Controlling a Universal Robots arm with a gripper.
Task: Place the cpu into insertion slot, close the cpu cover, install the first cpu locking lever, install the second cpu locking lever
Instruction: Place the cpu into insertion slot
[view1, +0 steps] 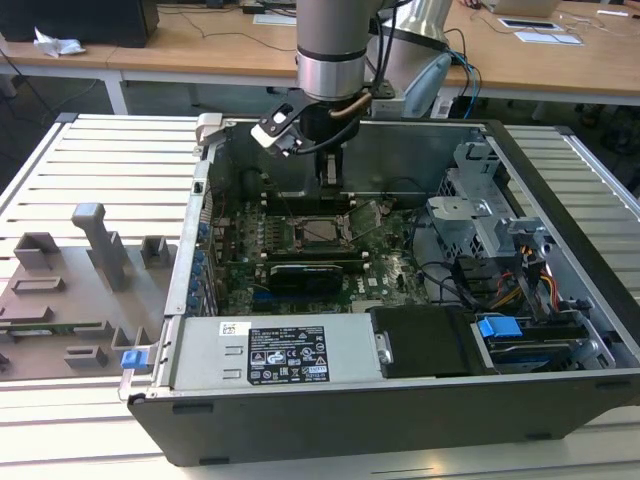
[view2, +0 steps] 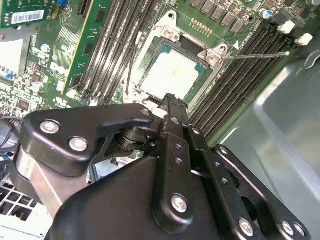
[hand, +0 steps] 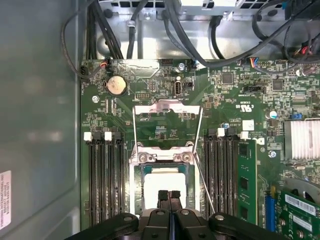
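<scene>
The cpu (hand: 161, 184) lies flat in the insertion slot (hand: 145, 172) on the green motherboard; its pale silver top (view2: 172, 75) also shows in the second wrist view. The cpu cover (hand: 167, 106) is swung open, away from the slot, and appears in the exterior view as a tilted frame (view1: 366, 213). A thin locking lever (hand: 205, 185) sticks out unlatched beside the slot, with its rod (view2: 255, 54) raised. My gripper (hand: 169, 195) hangs just above the cpu's edge with its fingers pressed together and nothing between them. In the exterior view the gripper (view1: 326, 172) is over the socket.
Black memory slots (hand: 102, 175) flank the socket on both sides. A green card (hand: 246, 180) stands close by. Cables (hand: 200, 45) run along the case wall. The case's power supply (view1: 270, 350) and drive bays (view1: 480, 220) border the board.
</scene>
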